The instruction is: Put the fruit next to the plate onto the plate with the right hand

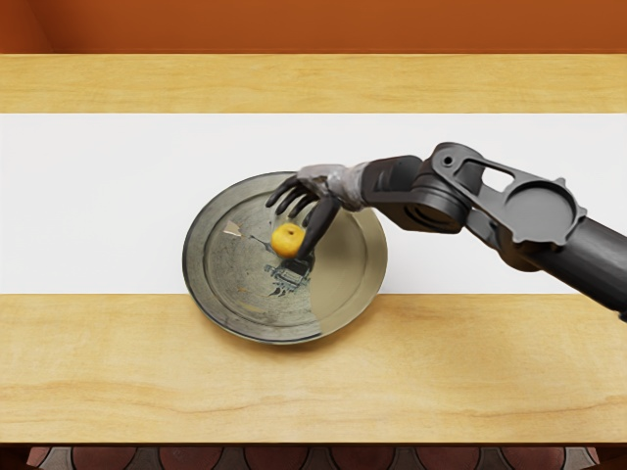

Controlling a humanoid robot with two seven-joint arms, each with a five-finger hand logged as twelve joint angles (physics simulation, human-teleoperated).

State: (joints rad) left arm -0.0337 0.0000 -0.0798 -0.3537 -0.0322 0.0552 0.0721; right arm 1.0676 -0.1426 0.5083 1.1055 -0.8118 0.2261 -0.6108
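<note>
Head view: right arm comes in from the picture's right edge and carries the right hand over the plate, with the fruit at the hand's lower end. The plate sits on the table, and no left arm shows.
Fruit: small, round and orange, over the middle of the plate and well inside its rim, not beside it.
Fruit from hand: just below the hand and slightly to the picture's left, touching it or as good as touching.
Long axis: none to speak of, as the fruit is near enough a ball, so approach angle matters little.
Hand state: cannot tell whether it grips the fruit or merely stands against it.
Height: cannot tell whether the fruit rests on the plate or hangs just above it. The glossy plate shows a dark reflection beneath it, which settles nothing.
Nearer arm: the right, already at the fruit.
Coming move, as a judgement: if the fruit is held, lower it and let go near the centre. If it is free, draw the hand up and back toward the right without brushing it. A round fruit may roll, though the dished plate should keep it.
</note>
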